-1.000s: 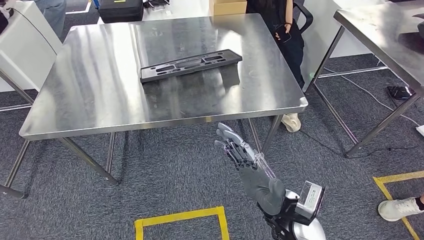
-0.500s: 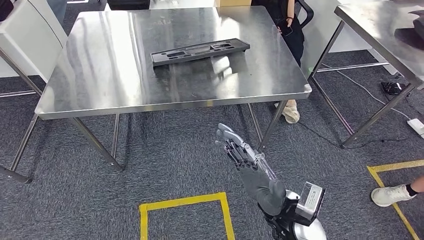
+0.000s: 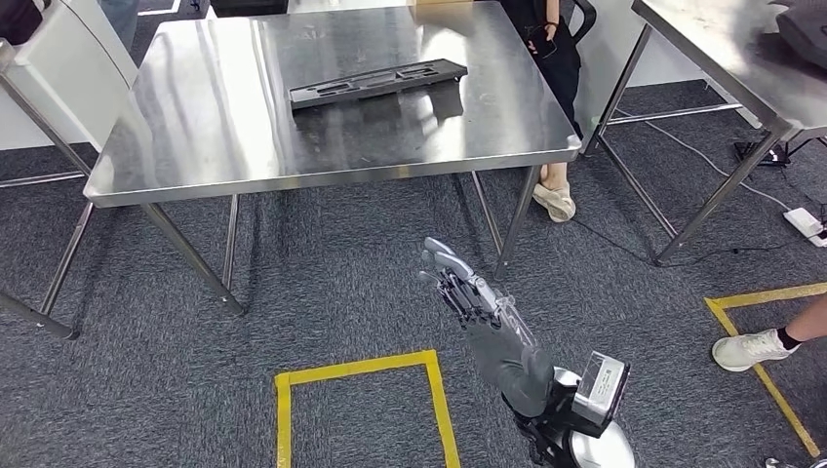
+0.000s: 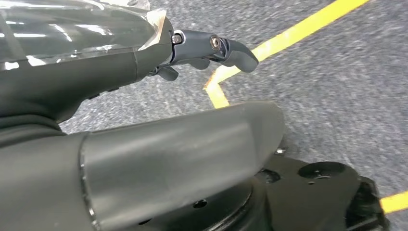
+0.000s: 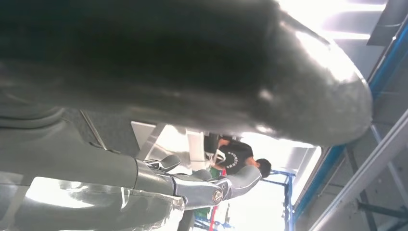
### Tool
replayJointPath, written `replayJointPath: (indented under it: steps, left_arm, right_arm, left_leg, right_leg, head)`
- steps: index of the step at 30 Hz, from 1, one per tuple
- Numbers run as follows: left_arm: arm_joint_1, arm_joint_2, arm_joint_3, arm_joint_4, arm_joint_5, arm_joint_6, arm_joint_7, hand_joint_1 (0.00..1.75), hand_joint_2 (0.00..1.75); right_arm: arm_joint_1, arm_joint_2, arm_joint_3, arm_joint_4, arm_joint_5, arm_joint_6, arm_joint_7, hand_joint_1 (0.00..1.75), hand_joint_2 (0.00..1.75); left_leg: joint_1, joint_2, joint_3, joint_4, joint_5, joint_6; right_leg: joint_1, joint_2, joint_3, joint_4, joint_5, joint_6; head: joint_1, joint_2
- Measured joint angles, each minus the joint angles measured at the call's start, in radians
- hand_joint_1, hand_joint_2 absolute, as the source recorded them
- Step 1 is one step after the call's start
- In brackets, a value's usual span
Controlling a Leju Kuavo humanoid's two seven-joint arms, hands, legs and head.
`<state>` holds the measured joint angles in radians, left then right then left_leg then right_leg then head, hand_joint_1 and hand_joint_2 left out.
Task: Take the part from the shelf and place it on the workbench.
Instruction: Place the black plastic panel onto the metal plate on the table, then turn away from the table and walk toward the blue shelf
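Since the part (image 3: 376,82) already lies on the far half of the workbench (image 3: 244,146), placement is judged done; nothing is held by the spread right hand (image 3: 475,310), well apart.

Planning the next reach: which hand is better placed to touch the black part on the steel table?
Right, tentatively. The right hand is raised, open, toward the table; the left hand hangs over the carpet.

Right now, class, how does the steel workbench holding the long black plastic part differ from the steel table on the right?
The steel workbench shows its whole top; the steel table on the right is cut off by the frame. The workbench bears the long black plastic part; the right table bears a dark thing at the edge. Both have shiny tops and slanted legs.
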<state>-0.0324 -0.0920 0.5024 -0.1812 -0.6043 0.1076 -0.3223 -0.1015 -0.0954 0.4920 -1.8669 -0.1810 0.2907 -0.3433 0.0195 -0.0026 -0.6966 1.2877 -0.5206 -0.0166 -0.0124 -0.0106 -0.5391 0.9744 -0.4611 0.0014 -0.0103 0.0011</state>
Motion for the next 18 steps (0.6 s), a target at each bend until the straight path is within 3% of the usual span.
replayJointPath:
  steps: [1, 2, 4, 5, 7, 8, 10, 12, 13, 14, 15, 17, 18]
  left_arm:
    - [0.000, 0.000, 0.000, 0.000, 0.000, 0.000, 0.000, 0.00, 0.00]
    - [-0.001, 0.000, 0.000, 0.000, 0.000, 0.000, 0.000, 0.00, 0.00]
    - [-0.003, -0.001, 0.000, 0.000, 0.000, 0.000, 0.000, 0.00, 0.00]
    - [-0.003, -0.002, 0.000, 0.000, 0.000, 0.000, 0.000, 0.00, 0.00]
    - [-0.003, -0.002, 0.000, 0.000, 0.000, 0.000, 0.000, 0.00, 0.00]
    - [-0.003, -0.002, 0.001, 0.000, 0.000, 0.000, 0.000, 0.00, 0.00]
    - [-0.003, -0.002, 0.002, 0.000, 0.001, 0.000, 0.000, 0.00, 0.00]
    - [-0.003, -0.002, 0.002, 0.000, 0.003, 0.000, 0.000, 0.00, 0.00]
    - [-0.003, -0.002, 0.002, 0.000, 0.003, 0.000, 0.000, 0.00, 0.00]
    - [-0.002, -0.002, 0.003, 0.000, 0.003, 0.000, -0.001, 0.00, 0.00]
    - [-0.002, -0.002, 0.003, 0.000, 0.002, 0.000, -0.003, 0.00, 0.00]
    - [-0.002, -0.002, 0.003, 0.000, -0.002, 0.003, -0.009, 0.00, 0.00]
    - [-0.003, -0.004, 0.003, 0.000, -0.007, 0.005, -0.012, 0.00, 0.00]
  right_arm:
    - [0.000, 0.000, 0.000, 0.000, 0.001, 0.000, 0.000, 0.00, 0.00]
    - [0.000, 0.000, 0.000, 0.000, 0.001, 0.000, 0.000, 0.00, 0.00]
    - [0.000, 0.000, -0.002, 0.000, 0.001, 0.000, -0.001, 0.00, 0.00]
    - [-0.001, 0.000, -0.002, 0.000, 0.001, 0.000, -0.002, 0.00, 0.00]
    - [0.000, 0.000, -0.003, 0.000, 0.001, 0.000, -0.003, 0.00, 0.00]
    - [0.000, 0.000, -0.003, 0.000, 0.001, 0.000, -0.003, 0.00, 0.00]
    - [0.001, 0.000, -0.004, 0.000, 0.002, 0.000, -0.003, 0.00, 0.00]
    - [0.001, 0.000, -0.004, 0.000, 0.003, 0.000, -0.003, 0.00, 0.00]
    - [0.002, 0.000, -0.004, 0.000, 0.004, 0.000, -0.003, 0.00, 0.00]
    - [0.003, 0.000, -0.004, 0.000, 0.006, 0.000, -0.003, 0.00, 0.00]
    - [0.004, 0.000, -0.004, 0.000, 0.008, 0.000, -0.003, 0.00, 0.00]
    - [0.004, 0.000, -0.004, 0.000, 0.012, 0.000, -0.003, 0.00, 0.00]
    - [0.003, 0.000, -0.004, 0.000, 0.015, 0.001, -0.003, 0.00, 0.00]
  left_leg:
    - [0.004, 0.000, 0.044, -0.047, 0.025, -0.002]
    - [0.007, -0.001, 0.096, -0.115, 0.030, -0.006]
    - [0.007, -0.006, 0.169, -0.229, 0.010, -0.005]
    - [0.004, -0.008, 0.181, -0.255, -0.003, -0.003]
    - [0.001, -0.007, 0.171, -0.264, 0.000, 0.013]
    - [0.001, -0.005, 0.163, -0.266, 0.008, 0.024]
    - [0.001, 0.000, 0.141, -0.269, 0.027, 0.048]
    - [-0.004, 0.003, 0.116, -0.268, 0.046, 0.059]
    - [-0.006, 0.005, 0.104, -0.268, 0.055, 0.060]
    - [-0.008, 0.006, 0.093, -0.267, 0.064, 0.061]
    - [-0.010, 0.006, 0.084, -0.267, 0.071, 0.061]
    - [-0.012, 0.006, 0.069, -0.267, 0.084, 0.060]
    - [-0.015, 0.005, 0.065, -0.267, 0.090, 0.058]
  right_leg:
    - [-0.002, 0.000, -0.015, 0.008, 0.006, 0.005]
    - [-0.001, 0.000, -0.030, 0.017, 0.011, 0.011]
    - [0.004, 0.000, -0.051, 0.033, 0.020, 0.025]
    - [0.006, -0.001, -0.058, 0.037, 0.026, 0.033]
    - [0.005, 0.000, -0.069, 0.040, 0.036, 0.048]
    - [0.004, 0.001, -0.079, 0.048, 0.027, 0.051]
    - [0.003, 0.004, -0.110, 0.115, -0.031, 0.046]
    - [0.003, 0.005, -0.146, 0.246, -0.111, 0.039]
    - [0.003, 0.006, -0.155, 0.304, -0.134, 0.040]
    - [0.003, 0.006, -0.149, 0.334, -0.139, 0.045]
    - [0.003, 0.006, -0.126, 0.326, -0.127, 0.051]
    - [0.009, 0.006, -0.033, 0.206, -0.085, 0.054]
    - [0.014, 0.006, 0.024, 0.123, -0.077, 0.046]
  head:
    - [0.000, 0.000]
    - [-0.001, 0.000]
    - [-0.001, 0.000]
    - [-0.002, 0.000]
    - [-0.002, 0.000]
    - [-0.002, 0.000]
    - [0.004, 0.000]
    - [0.009, 0.000]
    - [0.009, 0.000]
    - [0.009, 0.000]
    - [0.009, 0.000]
    - [0.009, 0.000]
    - [0.008, 0.000]
